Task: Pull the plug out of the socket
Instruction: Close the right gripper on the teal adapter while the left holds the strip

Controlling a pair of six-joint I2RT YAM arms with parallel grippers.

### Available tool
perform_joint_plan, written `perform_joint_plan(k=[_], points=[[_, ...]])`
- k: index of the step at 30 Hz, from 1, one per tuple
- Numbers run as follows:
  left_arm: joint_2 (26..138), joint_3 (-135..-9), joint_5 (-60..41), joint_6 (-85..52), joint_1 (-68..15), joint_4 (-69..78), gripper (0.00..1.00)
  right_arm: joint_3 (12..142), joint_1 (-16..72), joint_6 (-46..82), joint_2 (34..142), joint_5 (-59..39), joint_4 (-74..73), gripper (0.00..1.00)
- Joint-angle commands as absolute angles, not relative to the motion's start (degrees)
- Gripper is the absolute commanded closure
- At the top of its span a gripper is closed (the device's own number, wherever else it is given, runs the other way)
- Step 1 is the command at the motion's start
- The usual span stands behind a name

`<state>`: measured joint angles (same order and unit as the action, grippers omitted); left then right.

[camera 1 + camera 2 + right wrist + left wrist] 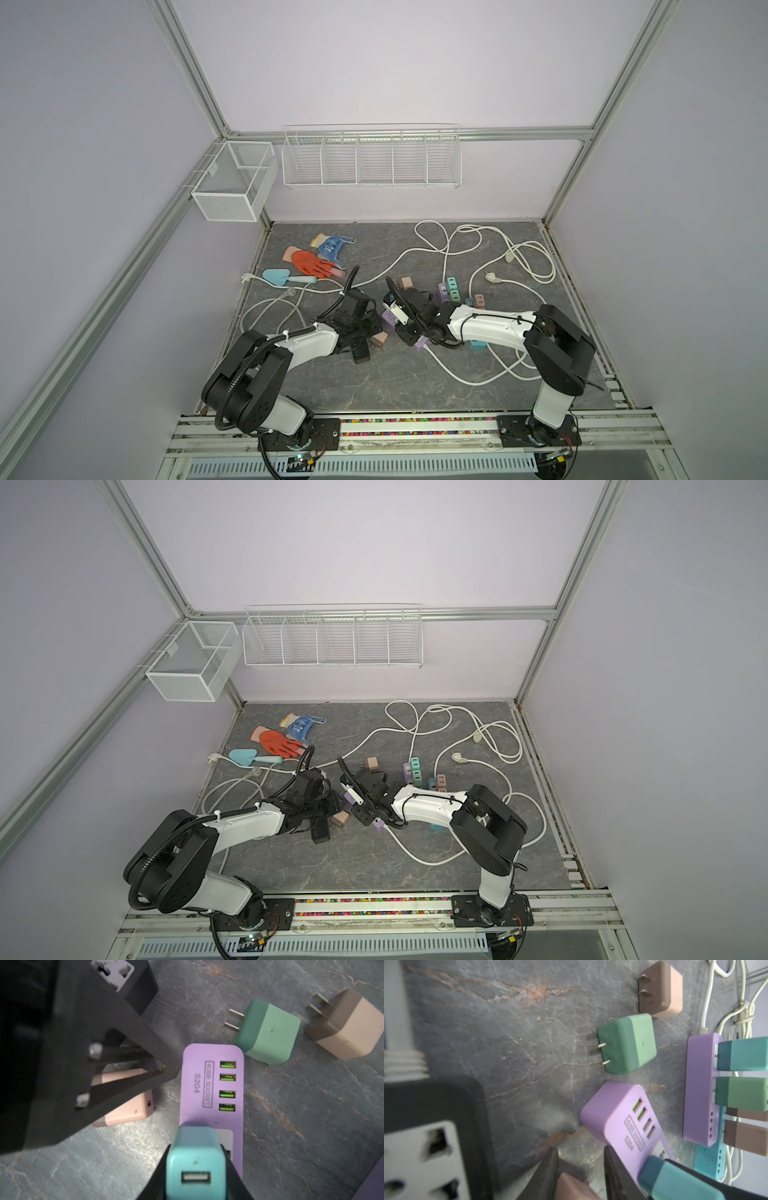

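The purple socket strip (193, 1088) lies flat on the grey table, also seen in the left wrist view (616, 1109) and in both top views (389, 322) (352, 799). A teal plug (195, 1159) (675, 1180) stands in its outlet beside the USB ports. My right gripper (195, 1147) is shut on this plug, one finger on each side. My left gripper (581, 1153) (158, 1064) hovers just left of the strip's end, open. A pink plug (128, 1109) (571, 1188) lies on the table under its fingers, touching neither.
Loose green (268, 1032) and beige (345, 1024) plugs lie beyond the strip's end. A black power strip (436, 1136) (359, 353) sits under my left arm. Another purple strip (699, 1088) holding several plugs, white cables (457, 249), gloves (311, 262) and a trowel (282, 278) lie further back.
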<state>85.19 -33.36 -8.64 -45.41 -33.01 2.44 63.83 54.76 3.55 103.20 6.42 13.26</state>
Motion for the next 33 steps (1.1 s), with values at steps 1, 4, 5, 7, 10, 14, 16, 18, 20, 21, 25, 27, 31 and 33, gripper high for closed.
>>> perform_joint_plan(k=[1,4,5,7,10,14,16,18,20,21,25,27,31,33], points=[[86.68,-33.77,-8.55,-46.86,-32.8,6.99,0.62,63.94,54.95,4.57,102.48,5.74,11.95,0.8],[87.73,-34.08,-8.98,-47.16,-32.75,8.39,0.62,63.89,54.98,5.34,102.64,5.8,11.6,0.81],[88.09,-34.1,-9.81,-47.05,-32.72,9.16,0.62,64.11,54.93,5.61,102.87,5.89,11.74,0.81],[88.24,-33.54,-11.11,-47.56,-32.72,11.2,0.63,64.83,54.93,6.03,103.47,6.1,12.33,0.81],[87.1,-32.29,-10.63,-48.16,-32.72,12.3,0.63,65.22,54.93,6.74,103.89,7.0,12.94,0.81],[85.64,-31.95,-9.97,-49.36,-32.27,13.26,0.63,66.02,54.96,7.44,104.61,7.52,13.48,0.81],[85.26,-31.48,-10.25,-49.83,-32.26,14.32,0.63,66.53,54.93,7.71,104.94,8.25,14.15,0.82],[85.21,-31.72,-10.37,-49.54,-32.28,14.13,0.63,66.53,54.95,7.72,104.85,8.44,14.15,0.82],[85.43,-31.73,-10.93,-49.83,-32.3,15.02,0.63,66.86,54.91,7.82,104.93,8.46,14.47,0.82],[85.92,-31.73,-11.2,-50.03,-32.26,15.81,0.63,67.03,54.9,7.96,105.04,8.44,14.65,0.82],[88.93,-32.44,-11.77,-50.61,-32.27,15.57,0.64,66.97,54.84,8.69,104.78,8.31,14.68,0.82],[89.97,-32.34,-12.01,-50.73,-32.28,16.15,0.64,66.89,54.84,8.7,104.77,8.4,14.76,0.82],[91.09,-32.82,-11.89,-50.23,-32.3,14.07,0.64,66.97,54.86,8.67,104.55,8.5,14.94,0.82],[91.54,-33.04,-11.18,-49.66,-32.43,11.85,0.64,66.89,54.89,8.79,104.17,8.26,14.86,0.82]])
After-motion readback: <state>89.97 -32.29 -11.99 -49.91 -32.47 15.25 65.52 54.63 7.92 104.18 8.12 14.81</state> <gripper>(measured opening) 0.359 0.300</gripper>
